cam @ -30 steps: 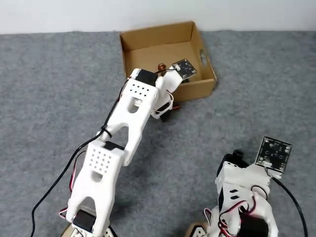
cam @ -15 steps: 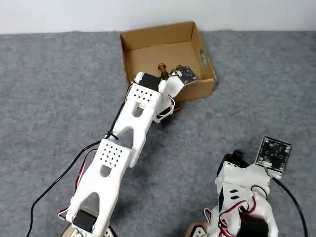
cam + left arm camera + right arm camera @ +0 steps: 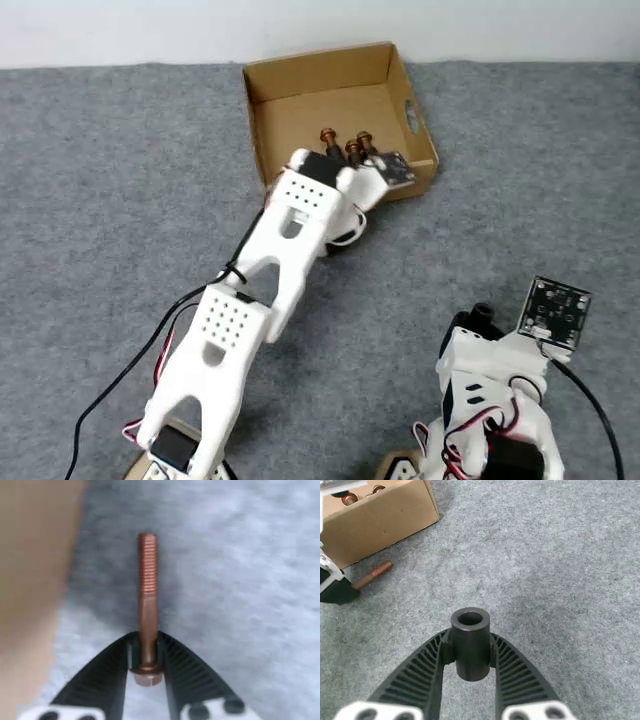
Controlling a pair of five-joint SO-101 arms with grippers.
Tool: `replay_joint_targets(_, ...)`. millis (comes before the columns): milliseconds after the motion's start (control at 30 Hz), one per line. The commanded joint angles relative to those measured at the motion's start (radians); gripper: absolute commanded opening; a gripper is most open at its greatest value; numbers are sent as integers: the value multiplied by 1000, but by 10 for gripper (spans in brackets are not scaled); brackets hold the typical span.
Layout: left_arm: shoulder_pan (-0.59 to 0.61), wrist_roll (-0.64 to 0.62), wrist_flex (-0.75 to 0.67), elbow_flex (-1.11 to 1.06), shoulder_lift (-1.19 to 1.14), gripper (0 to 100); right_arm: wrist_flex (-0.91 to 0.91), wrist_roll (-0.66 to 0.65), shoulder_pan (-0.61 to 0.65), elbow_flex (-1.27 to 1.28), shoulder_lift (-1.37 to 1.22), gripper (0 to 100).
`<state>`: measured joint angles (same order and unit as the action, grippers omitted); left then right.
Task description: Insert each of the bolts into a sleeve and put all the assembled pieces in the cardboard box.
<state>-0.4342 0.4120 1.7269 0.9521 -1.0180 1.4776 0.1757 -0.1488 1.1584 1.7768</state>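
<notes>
High view: box (image 3: 315,62) at the table's (image 3: 100,200) far edge, left arm (image 3: 290,215) beside it. Left wrist view: left gripper (image 3: 146,641) pinches the bolt (image 3: 147,580) at its head end only, so it may pivot. Right wrist view: right gripper (image 3: 470,640) clamps the sleeve (image 3: 470,657), bore open; a tilted bolt could jam.

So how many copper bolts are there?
4. Three copper-coloured metal bolts stand inside the brown cardboard box; the fourth bolt is gripped in the left hand just outside it. More may be hidden.
</notes>
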Motion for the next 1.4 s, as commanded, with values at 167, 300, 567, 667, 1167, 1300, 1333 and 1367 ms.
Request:
replay_joint_targets(167, -63, -158, 25, -542, 522, 4, -18, 2, -8, -3, 4, 8)
replay_joint_targets(300, -46, -321, 25, -699, 660, 4, -18, 2, -8, -3, 4, 8)
replay_joint_targets(567, 66, -597, 26, -763, 833, 4, -18, 2, -8, -3, 4, 8)
replay_joint_targets(667, 107, -704, 25, -765, 904, 4, -18, 2, -8, -3, 4, 8)
replay_joint_targets(1167, 201, -2013, 25, -860, 990, 5, -18, 2, -97, -3, 4, 8)
replay_joint_targets(1300, 233, -2180, 12, -858, 990, 5, -18, 2, -96, -3, 4, 8)
replay_joint_targets(1333, 236, -2179, 17, -858, 990, 5, -18, 2, -96, -3, 4, 8)
replay_joint_targets(1367, 238, -2170, 17, -858, 990, 5, -18, 2, -97, -3, 4, 8)
